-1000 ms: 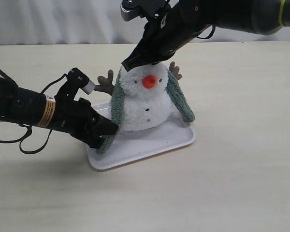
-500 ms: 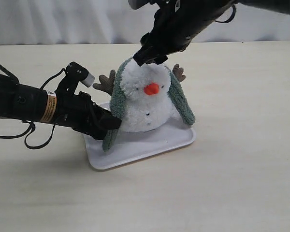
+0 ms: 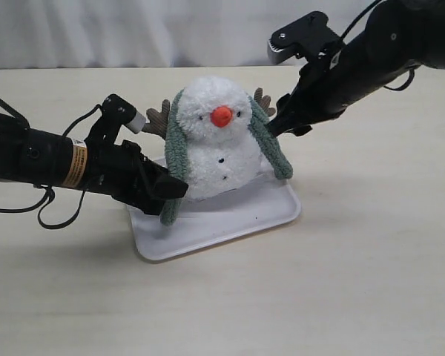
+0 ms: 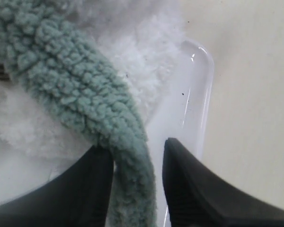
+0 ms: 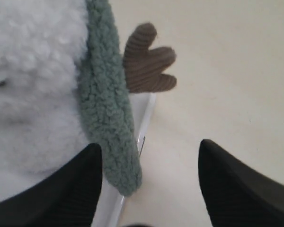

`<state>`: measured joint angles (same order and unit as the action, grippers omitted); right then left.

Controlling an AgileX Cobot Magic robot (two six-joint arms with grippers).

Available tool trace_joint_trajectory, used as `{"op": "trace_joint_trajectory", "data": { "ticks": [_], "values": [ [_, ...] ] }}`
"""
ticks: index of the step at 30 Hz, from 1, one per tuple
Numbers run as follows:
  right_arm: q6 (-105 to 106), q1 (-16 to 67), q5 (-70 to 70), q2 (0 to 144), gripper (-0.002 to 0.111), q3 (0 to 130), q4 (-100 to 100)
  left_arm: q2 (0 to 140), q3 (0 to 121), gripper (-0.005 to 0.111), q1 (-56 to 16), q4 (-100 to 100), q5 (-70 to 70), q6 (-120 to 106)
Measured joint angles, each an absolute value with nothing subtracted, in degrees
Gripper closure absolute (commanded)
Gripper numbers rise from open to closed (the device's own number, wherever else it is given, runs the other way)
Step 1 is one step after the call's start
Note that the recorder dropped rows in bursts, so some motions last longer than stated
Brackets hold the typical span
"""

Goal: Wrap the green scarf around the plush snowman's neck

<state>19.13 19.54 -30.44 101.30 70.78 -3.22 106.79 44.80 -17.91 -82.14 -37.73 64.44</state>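
The plush snowman (image 3: 215, 148) stands upright on a white tray (image 3: 230, 222). The green scarf (image 3: 176, 159) runs behind its head, and one end hangs down each side of the body. My left gripper (image 3: 170, 189) is low at the left end. In the left wrist view the scarf (image 4: 75, 90) passes between the open fingers of the left gripper (image 4: 138, 147), resting against one and apart from the other. My right gripper (image 3: 282, 122) is open beside the right end (image 3: 271, 152). In the right wrist view the scarf tip (image 5: 106, 118) hangs by one finger of the right gripper (image 5: 150, 146).
The tray rim (image 4: 194, 94) lies just beyond the left fingers. A brown twig arm (image 5: 146, 66) sticks out behind the right scarf end. Bare beige tabletop (image 3: 371, 245) surrounds the tray. A white curtain (image 3: 96, 30) closes the back.
The right gripper left the snowman's head, moved right and down and opened. The left gripper opened around its scarf end. The snowman's head rose back upright.
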Motion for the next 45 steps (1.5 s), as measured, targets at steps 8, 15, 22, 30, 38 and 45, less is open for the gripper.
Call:
{"op": "trace_joint_trajectory", "data": {
  "ticks": [8, 15, 22, 30, 38, 45],
  "values": [
    [24.9, 19.5, -25.9, 106.5, 0.052, 70.8, -6.8, 106.8, 44.8, 0.073, -17.9, -82.1, -37.9, 64.4],
    [28.1, 19.5, -24.4, 108.7, 0.097, 70.8, -9.5, 106.8, 44.8, 0.074, -17.9, -82.1, -37.9, 64.2],
    [28.8, 19.5, -28.2, 109.1, 0.104, 70.8, -10.6, 107.5, 44.8, 0.095, -17.9, -78.0, -38.2, 61.2],
    [29.3, 19.5, -35.4, 108.9, 0.104, 70.8, -11.5, 110.4, 44.9, 0.107, -17.9, -75.3, -40.6, 59.9],
    [31.3, 19.5, -36.8, 104.1, 0.067, 70.8, -11.5, 110.4, 44.9, 0.107, -17.9, -75.9, -45.9, 59.9],
    [32.5, 19.5, -37.3, 105.1, 0.054, 70.8, -12.2, 110.4, 44.9, 0.107, -17.9, -75.9, -46.0, 59.9]
  ]
}}
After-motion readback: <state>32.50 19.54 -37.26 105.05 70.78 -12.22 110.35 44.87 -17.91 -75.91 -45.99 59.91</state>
